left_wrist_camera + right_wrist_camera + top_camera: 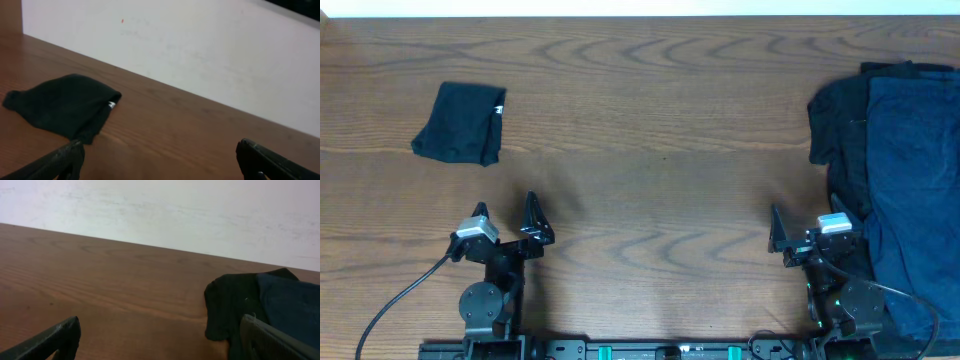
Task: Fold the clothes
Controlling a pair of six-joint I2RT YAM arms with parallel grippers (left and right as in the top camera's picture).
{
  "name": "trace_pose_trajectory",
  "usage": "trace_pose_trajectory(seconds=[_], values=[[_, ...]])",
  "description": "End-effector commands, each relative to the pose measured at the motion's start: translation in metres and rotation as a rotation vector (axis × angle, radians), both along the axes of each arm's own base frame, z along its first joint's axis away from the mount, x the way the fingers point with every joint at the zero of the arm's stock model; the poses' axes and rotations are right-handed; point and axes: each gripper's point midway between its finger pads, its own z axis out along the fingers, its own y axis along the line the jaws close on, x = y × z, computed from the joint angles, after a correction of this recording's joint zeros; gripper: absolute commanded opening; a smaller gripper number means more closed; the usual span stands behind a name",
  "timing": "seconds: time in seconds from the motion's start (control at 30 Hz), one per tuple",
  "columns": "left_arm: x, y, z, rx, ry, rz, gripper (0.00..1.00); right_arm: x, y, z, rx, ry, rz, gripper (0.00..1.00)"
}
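Table: you've got a brown wood table [650, 120] filling pretty much the whole overhead frame.
Loose pile: at the right edge of the overhead view, a navy garment [910, 180] lies on top of a black garment [838, 130]. The black one's rumpled edge pokes out to the left. Neither is folded yet.
Folded piece: in the upper left of the overhead frame, a black T-shirt [460, 124] sits as a small compact bundle, well apart from the pile.
Right gripper [806, 210]: lower right, just beside the pile's left edge, and you can't tell if it touches the cloth. Its jaws are spread wide with nothing between them.
Left gripper [506, 207]: lower left, below and slightly right of the T-shirt, clear of it. Jaws are wide apart too, and empty.
White label [500, 109]: a tiny tag at the T-shirt's upper right corner.
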Motion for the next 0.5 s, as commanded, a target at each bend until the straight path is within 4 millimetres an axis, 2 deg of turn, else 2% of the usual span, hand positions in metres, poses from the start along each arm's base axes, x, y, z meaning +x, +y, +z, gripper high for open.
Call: trace_pose_trajectory(seconds=[0.0, 0.23, 0.47], values=[[-0.001, 0.003, -0.004, 0.105, 0.018, 0.017, 0.98, 0.0, 0.001, 0.0, -0.013, -0.003, 0.0, 0.99], [-0.002, -0.004, -0.024, 0.25, 0.105, -0.027, 0.98, 0.0, 0.001, 0.0, -0.013, -0.003, 0.0, 0.99], [-0.003, -0.011, -0.034, 0.361, 0.147, -0.07, 0.98, 0.0, 0.001, 0.0, -0.013, -0.003, 0.0, 0.99]])
